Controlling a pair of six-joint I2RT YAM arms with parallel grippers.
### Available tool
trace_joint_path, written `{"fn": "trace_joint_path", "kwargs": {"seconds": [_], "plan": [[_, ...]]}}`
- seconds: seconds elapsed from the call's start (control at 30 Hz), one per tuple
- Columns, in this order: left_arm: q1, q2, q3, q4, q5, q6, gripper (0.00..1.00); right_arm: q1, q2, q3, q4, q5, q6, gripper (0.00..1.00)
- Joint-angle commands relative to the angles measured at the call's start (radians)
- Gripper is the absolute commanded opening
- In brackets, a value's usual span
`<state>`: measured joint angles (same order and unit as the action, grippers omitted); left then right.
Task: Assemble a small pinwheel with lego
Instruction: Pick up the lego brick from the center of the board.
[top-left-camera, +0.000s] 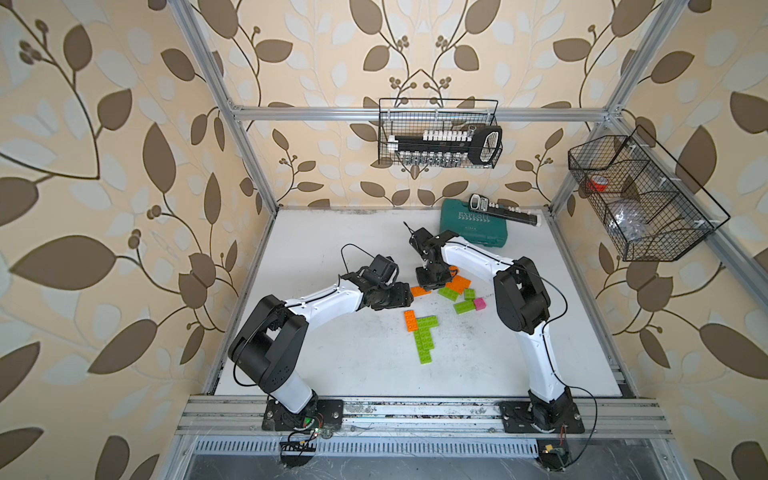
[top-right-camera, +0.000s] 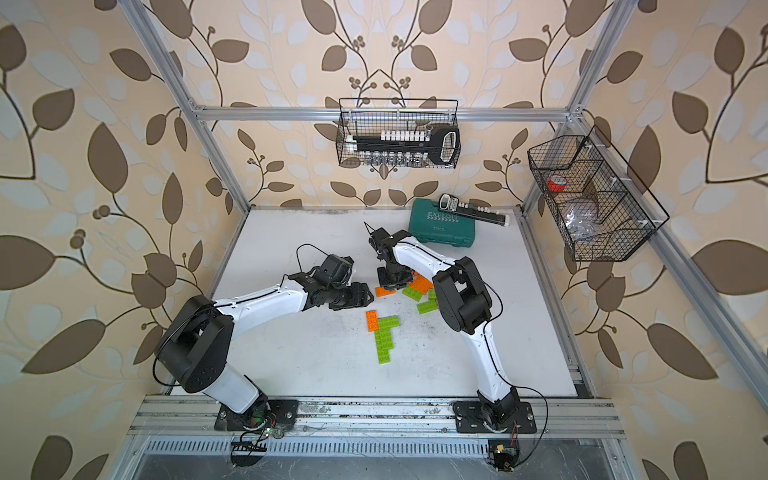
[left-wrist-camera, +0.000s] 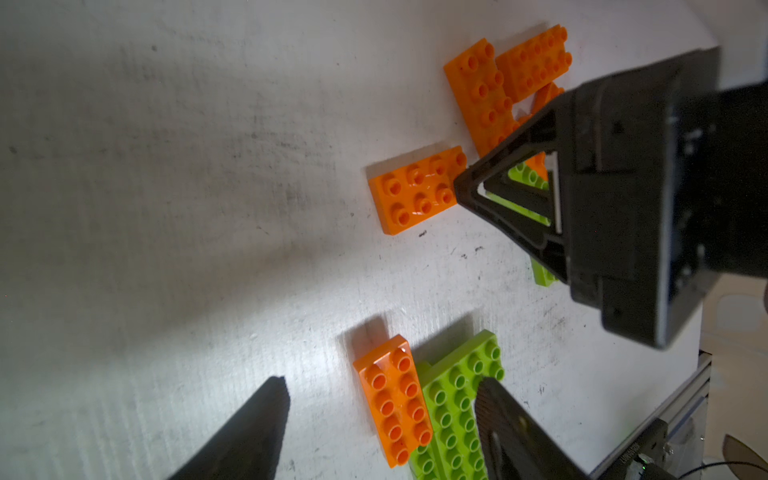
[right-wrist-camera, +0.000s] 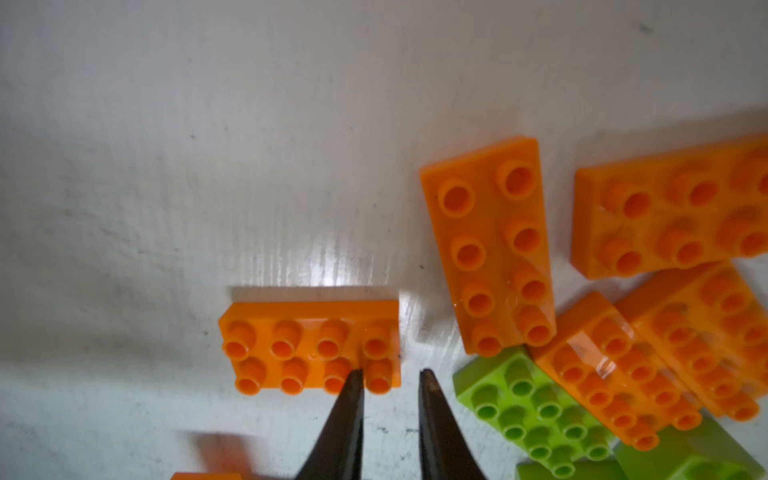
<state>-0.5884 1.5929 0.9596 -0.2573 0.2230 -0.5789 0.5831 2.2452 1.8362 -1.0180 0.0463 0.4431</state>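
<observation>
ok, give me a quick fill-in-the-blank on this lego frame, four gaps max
1. The lone brick at the right gripper fingertips is ___.
2. The left gripper has its jaws ___, holding nothing.
3. One small square brick is neither orange nor green: it is ___.
4. The closed tool case is ___.

Missing words: orange; open; pink; teal.

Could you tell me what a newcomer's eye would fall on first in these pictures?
The bright lego would likely grab them first: a lime-green and orange assembly at the middle of the white table, with a loose pile of orange, green and pink bricks just beyond it. Next comes the right gripper, its fingertips narrowly apart over one end of a lone orange brick beside that pile.
</observation>
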Motion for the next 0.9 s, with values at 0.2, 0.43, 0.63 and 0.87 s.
{"fn": "trace_joint_path", "kwargs": {"seconds": [0.2,0.43,0.63,0.87], "plan": [[0.003,-0.017,0.021,0.004,-0.031,0.004,0.74,0.051,0.049,0.045,-0.105,0.119,0.007,0.17],[0.004,-0.028,0.012,0.001,-0.038,0.005,0.74,0.061,0.051,0.01,-0.093,0.084,0.044,0.15],[0.007,-0.032,0.001,0.004,-0.038,0.004,0.74,0.06,0.048,-0.013,-0.082,0.074,0.048,0.11],[0.008,-0.037,-0.005,0.007,-0.039,0.0,0.74,0.061,0.05,-0.009,-0.088,0.084,0.042,0.09]]}}
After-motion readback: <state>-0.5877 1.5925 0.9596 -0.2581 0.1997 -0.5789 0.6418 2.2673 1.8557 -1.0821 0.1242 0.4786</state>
